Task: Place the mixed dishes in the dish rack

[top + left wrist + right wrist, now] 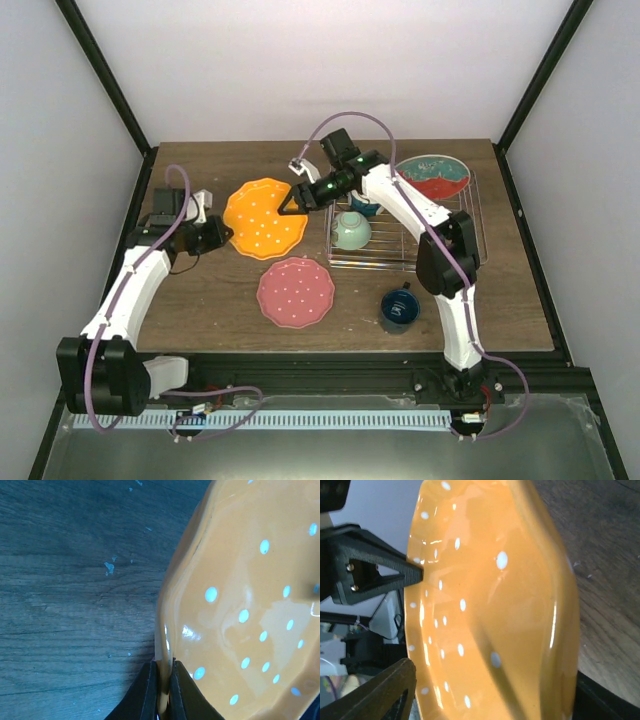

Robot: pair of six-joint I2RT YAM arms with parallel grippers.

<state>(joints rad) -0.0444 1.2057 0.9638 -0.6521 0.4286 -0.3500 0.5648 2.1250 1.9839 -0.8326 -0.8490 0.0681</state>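
Left gripper (162, 690) is clamping the orange plate (265, 218) by its rim, left of the rack (400, 262), with the right gripper (297, 203) straddling it, grip unclear; I'm seeing the teal plate (435, 175) and green bowl (351, 230) racked, pink plate (295, 292) and mug (399, 309) waiting.

Your left gripper (222, 237) is pinched tight on the plate (264, 217) rim, with the left arm (125, 290) stretched forward and held well above the table. Your right gripper (293, 205) has its jaws apart astride the opposite rim, and the right arm (440, 250) is folded leftward.
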